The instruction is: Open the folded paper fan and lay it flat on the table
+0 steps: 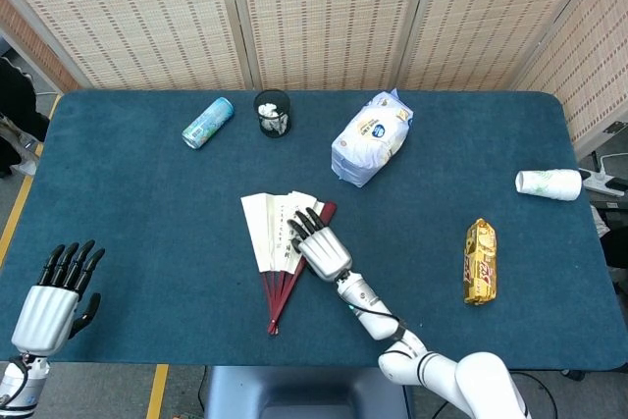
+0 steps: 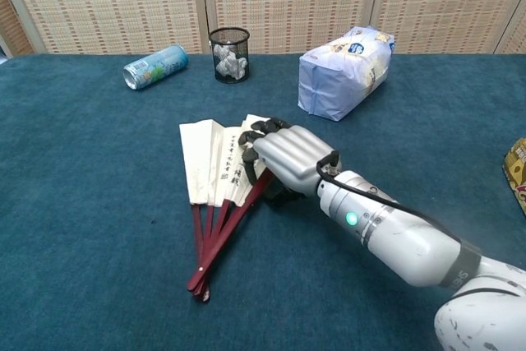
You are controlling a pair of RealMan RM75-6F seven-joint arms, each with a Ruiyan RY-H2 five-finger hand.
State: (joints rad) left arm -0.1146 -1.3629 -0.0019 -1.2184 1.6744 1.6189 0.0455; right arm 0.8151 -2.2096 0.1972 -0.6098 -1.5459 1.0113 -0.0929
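The paper fan [image 1: 265, 229] [image 2: 200, 163] lies partly spread on the blue table [image 1: 147, 203], white leaves pointing away from me and red ribs meeting at a pivot near the front. My right hand [image 1: 319, 247] [image 2: 292, 158] lies palm down over the fan's right leaves and outer red rib. Its fingers [image 2: 255, 133] curl onto the paper, and the thumb is hidden beneath, so a grip cannot be made out. My left hand [image 1: 54, 296] hovers at the table's front left corner, fingers spread, holding nothing. The chest view does not show it.
At the back stand a lying blue-green can [image 1: 208, 122] [image 2: 154, 66], a black mesh cup [image 1: 273, 112] [image 2: 229, 53] and a white bag [image 1: 371, 137] [image 2: 345, 71]. On the right lie a yellow snack pack [image 1: 480, 261] and a white roll [image 1: 549, 183].
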